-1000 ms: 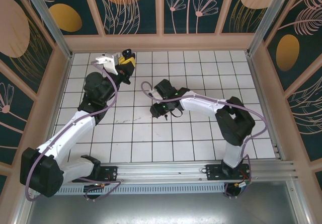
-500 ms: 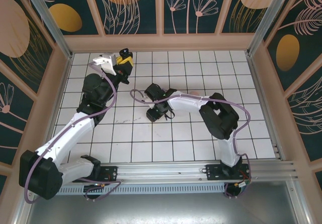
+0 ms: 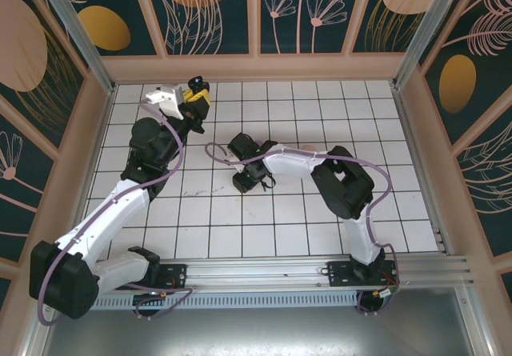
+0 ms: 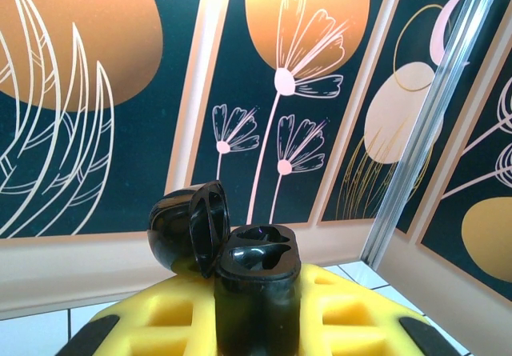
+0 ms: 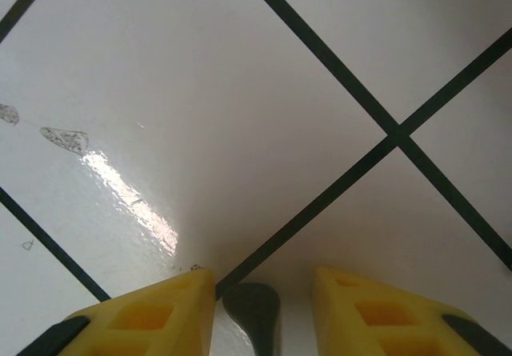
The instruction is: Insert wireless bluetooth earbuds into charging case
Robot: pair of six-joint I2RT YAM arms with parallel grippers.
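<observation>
Charging case (image 4: 256,292) stands open, wells empty, in left end effector (image 4: 254,328).

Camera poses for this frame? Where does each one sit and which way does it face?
Top external: above and behind the bases, looking down on the gridded table; both arms show.
Left wrist: on the left arm, facing the painted back wall along the left gripper, which is shut on the black charging case, lid open.
Right wrist: looking straight down at the tiles; the right gripper stands open around a small dark object.
Shared: top external and left wrist both show the case.
</observation>
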